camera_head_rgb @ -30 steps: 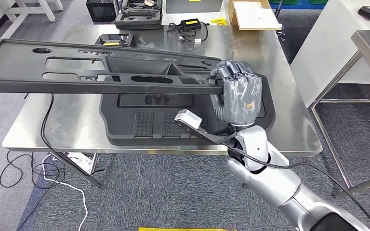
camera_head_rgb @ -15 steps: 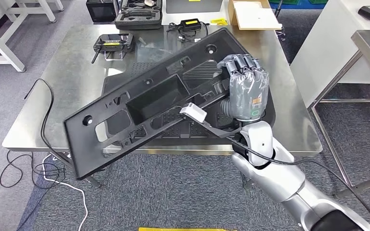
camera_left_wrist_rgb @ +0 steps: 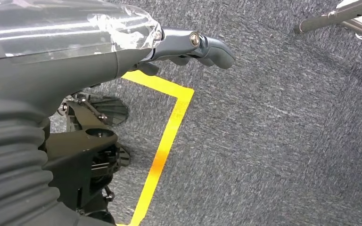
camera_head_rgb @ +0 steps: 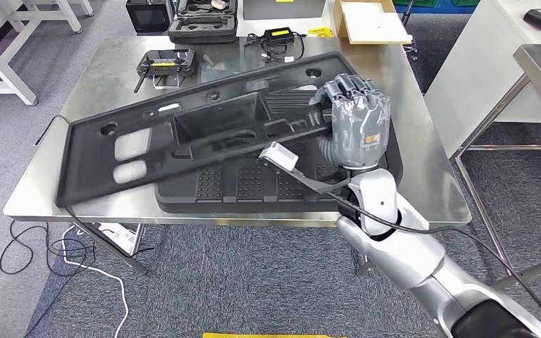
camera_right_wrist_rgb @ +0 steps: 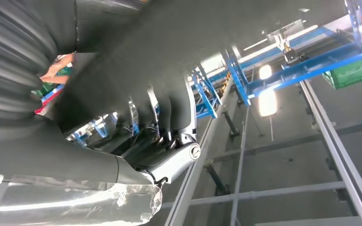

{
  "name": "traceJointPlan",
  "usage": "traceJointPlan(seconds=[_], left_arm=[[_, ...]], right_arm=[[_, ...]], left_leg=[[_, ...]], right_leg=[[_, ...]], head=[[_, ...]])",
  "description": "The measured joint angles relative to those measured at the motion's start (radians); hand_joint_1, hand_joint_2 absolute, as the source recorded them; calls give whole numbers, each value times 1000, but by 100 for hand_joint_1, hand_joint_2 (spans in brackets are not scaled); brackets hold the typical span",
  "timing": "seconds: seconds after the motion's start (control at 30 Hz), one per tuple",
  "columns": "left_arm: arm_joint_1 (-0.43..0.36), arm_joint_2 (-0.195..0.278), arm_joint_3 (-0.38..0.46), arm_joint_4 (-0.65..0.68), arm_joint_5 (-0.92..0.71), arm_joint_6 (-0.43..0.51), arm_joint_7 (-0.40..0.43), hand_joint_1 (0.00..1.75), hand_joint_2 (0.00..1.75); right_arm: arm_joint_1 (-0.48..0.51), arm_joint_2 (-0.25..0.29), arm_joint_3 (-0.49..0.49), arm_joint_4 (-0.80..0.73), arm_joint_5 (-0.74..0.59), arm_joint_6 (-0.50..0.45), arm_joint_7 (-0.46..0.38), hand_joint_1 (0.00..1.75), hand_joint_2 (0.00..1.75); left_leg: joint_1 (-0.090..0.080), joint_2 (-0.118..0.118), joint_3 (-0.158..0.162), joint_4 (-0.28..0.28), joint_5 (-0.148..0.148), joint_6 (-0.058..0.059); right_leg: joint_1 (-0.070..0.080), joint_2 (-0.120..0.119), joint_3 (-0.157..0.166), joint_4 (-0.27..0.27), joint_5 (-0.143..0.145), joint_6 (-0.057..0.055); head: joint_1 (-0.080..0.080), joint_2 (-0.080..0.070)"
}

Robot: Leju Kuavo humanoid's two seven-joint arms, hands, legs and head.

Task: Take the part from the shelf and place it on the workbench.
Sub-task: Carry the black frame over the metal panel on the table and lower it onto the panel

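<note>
A long black plastic panel (camera_head_rgb: 183,141) with several cut-outs stretches slantwise across the steel workbench (camera_head_rgb: 106,77). Its left end reaches the table's front-left edge. My right hand (camera_head_rgb: 352,130) grips the panel's right end, fingers wrapped around its right edge. The panel lies low over a second black moulded part (camera_head_rgb: 253,186) resting flat on the bench; whether they touch I cannot tell. In the right wrist view my right hand (camera_right_wrist_rgb: 136,117) wraps the dark panel (camera_right_wrist_rgb: 217,28). My left hand (camera_left_wrist_rgb: 122,42) hangs over the carpet, fingers apart and holding nothing.
At the bench's far side sit a remote controller (camera_head_rgb: 165,63), a black case (camera_head_rgb: 204,21), a charger with cable (camera_head_rgb: 278,39) and a cardboard box (camera_head_rgb: 366,21). A white table (camera_head_rgb: 493,63) stands to the right. Cables (camera_head_rgb: 77,260) trail on the floor at left.
The panel was level and high, then swung with its left end dipping past the front edge. Now it is lowered and turned back over the bench. My right hand still grips it.
</note>
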Motion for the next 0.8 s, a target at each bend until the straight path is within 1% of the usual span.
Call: traceJointPlan(seconds=[0.1,0.23,0.4,0.53,0.63,0.8], left_arm=[[-2,0,-2,0,2,-1,4,0,0],[-4,0,-8,-2,3,-1,6,0,0],[-6,1,-15,-2,-1,-1,7,0,0],[-12,1,-19,-2,-4,-7,11,0,0],[-18,1,-20,-2,-5,-10,21,0,0],[-26,1,-20,-2,-8,-11,38,0,0]], right_arm=[[-21,1,8,9,-2,5,-2,151,175],[-51,3,16,25,-3,14,-2,142,175],[-85,8,30,53,-3,30,-4,149,175],[-128,12,43,85,-3,63,-4,142,175],[-180,19,64,130,1,111,1,146,175],[-285,43,124,237,15,192,10,162,175]], left_leg=[[0,0,0,0,0,0],[0,0,0,0,0,0],[0,0,0,0,0,0],[0,0,0,0,0,0],[0,0,0,0,0,0],[0,-1,0,0,0,0]], right_leg=[[0,0,0,0,0,0],[0,0,0,0,0,0],[0,0,0,0,0,0],[0,0,0,0,0,0],[0,0,0,0,0,0],[0,0,0,0,0,0]], head=[[0,0],[0,0],[0,0],[0,0],[0,0],[0,0]])
